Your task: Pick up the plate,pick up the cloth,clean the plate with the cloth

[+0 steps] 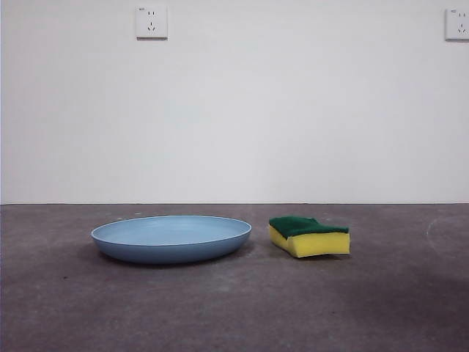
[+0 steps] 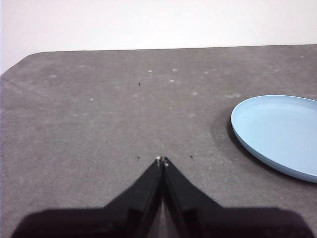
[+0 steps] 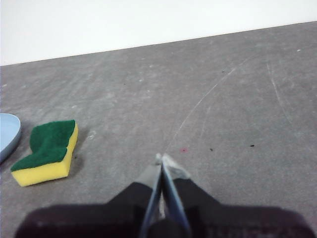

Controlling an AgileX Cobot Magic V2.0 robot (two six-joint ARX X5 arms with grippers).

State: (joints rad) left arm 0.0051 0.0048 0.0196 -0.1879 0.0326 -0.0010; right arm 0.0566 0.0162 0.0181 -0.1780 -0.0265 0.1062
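The light-blue plate (image 1: pixel 171 238) lies flat on the grey table, left of centre in the front view. The cloth, a yellow sponge with a green scouring top (image 1: pixel 308 235), lies just right of it, a small gap apart. Neither arm shows in the front view. My left gripper (image 2: pixel 162 160) is shut and empty above bare table, with the plate (image 2: pixel 280 134) off to its side. My right gripper (image 3: pixel 162 158) is shut and empty, with the sponge (image 3: pixel 47 151) and a sliver of the plate (image 3: pixel 7 134) off to its side.
The grey table (image 1: pixel 234 308) ends at a white wall with two power sockets (image 1: pixel 151 23). A rounded table corner (image 2: pixel 29 57) shows in the left wrist view. Faint scratch marks (image 3: pixel 208 99) cross the surface near the right gripper.
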